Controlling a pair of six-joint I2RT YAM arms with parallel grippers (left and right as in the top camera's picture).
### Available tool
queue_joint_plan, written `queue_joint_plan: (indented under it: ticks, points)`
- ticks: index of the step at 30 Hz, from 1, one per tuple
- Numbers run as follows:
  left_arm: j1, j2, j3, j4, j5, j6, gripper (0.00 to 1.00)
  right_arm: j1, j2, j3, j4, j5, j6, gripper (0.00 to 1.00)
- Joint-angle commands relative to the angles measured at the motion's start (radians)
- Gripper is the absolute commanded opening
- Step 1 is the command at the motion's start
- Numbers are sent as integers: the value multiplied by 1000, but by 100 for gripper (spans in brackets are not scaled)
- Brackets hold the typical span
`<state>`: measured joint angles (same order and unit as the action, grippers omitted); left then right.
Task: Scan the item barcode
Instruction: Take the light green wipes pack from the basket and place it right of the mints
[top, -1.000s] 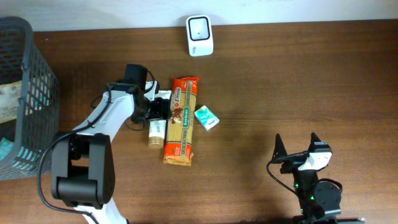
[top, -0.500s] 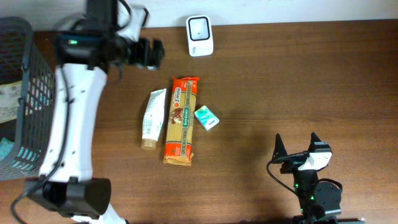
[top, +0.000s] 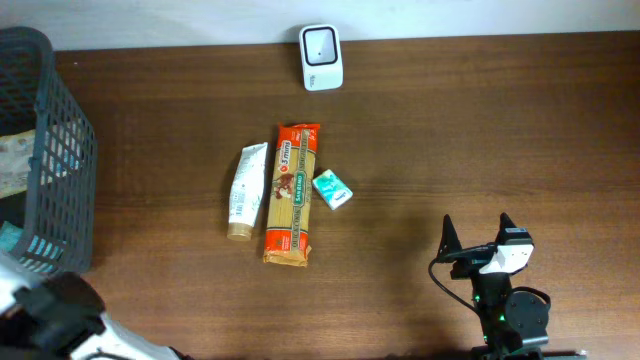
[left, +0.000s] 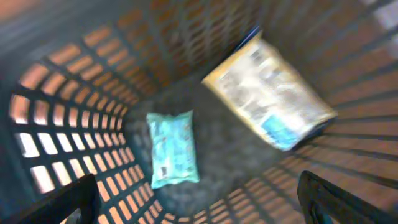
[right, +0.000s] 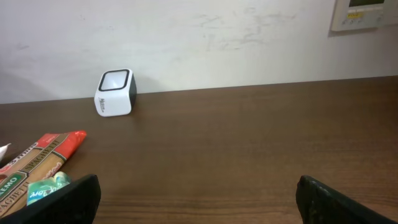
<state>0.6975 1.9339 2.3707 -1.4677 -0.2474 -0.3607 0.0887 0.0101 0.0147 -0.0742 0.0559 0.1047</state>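
Three items lie mid-table: a white tube (top: 247, 190), an orange pasta pack (top: 292, 193) and a small teal box (top: 332, 188). The white barcode scanner (top: 321, 57) stands at the back edge and also shows in the right wrist view (right: 115, 93). My left gripper (left: 199, 202) hangs open over the inside of the dark basket (left: 74, 124), with nothing between its fingers; a teal packet (left: 173, 149) and a beige packet (left: 268, 93) lie on the basket floor. My right gripper (top: 475, 250) rests open at the front right, away from the items.
The grey mesh basket (top: 45, 110) stands at the table's left edge. Part of the left arm (top: 50, 320) shows at the bottom left corner. A wall runs behind the scanner.
My left gripper has opened off the white tube, risen, and swung left out of the overhead view to above the basket. The tube lies beside the pasta pack. The right arm has not moved.
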Motion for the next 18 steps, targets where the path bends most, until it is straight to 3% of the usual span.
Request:
queue_joint_plan:
  ticks: [1,6,10,16,17,18]
  points:
    - [46,104,-106,-7,15,-5,100,8,-6,-9,-1,5,4,99]
    - [111,132,-441,177,10,19,98,8,-6,-9,-1,5,4,99]
    - [115,133,-697,404,-33,105,88,8,-6,-9,-1,5,3,99]
    - [115,174,-809,510,-127,105,84,8,-6,-9,-1,5,3,99]
    - [115,187,-809,509,-127,105,57,8,-6,-9,-1,5,3,98]
    - [115,188,-809,510,-127,105,22,8,-6,-9,-1,5,4,99]
